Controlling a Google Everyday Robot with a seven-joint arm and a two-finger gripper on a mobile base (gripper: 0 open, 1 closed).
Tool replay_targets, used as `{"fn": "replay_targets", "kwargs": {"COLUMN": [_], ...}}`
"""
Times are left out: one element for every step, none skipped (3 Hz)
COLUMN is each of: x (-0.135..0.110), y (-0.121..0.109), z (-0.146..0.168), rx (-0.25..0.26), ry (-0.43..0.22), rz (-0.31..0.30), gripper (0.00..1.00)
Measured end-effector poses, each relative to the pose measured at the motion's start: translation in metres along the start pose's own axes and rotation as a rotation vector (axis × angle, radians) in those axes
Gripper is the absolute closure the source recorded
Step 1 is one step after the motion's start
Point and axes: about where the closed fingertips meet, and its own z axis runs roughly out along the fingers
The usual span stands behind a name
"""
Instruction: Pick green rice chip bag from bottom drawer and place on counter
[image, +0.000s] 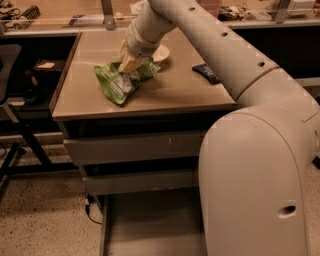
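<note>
The robot's white arm (250, 150) reaches across the beige worktop (175, 92), which stands above the pulled-out bottom drawer (150, 225). The green rice chip bag (117, 82) lies on the worktop's left half, crumpled and glossy, showing a white label panel. The gripper (130, 63) sits at the bag's upper edge, and its yellowish fingers (127, 64) are opening.

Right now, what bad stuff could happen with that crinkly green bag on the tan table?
The gripper rests on the crinkly light-green snack bag; pulling away, it might drag the bag across the glossy beige counter. The small white dish sits just behind the gripper, so a swing could bump it. The deep grey bottom drawer hangs open below and could get knocked.
</note>
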Motion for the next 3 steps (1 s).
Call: {"fn": "replay_targets", "kwargs": {"x": [0.0000, 0.0000, 0.0000], "y": [0.0000, 0.0000, 0.0000], "z": [0.0000, 0.0002, 0.0002], "rx": [0.000, 0.000, 0.000], "ry": [0.000, 0.000, 0.000], "rz": [0.000, 0.000, 0.000], "gripper": [0.12, 0.00, 0.00]}}
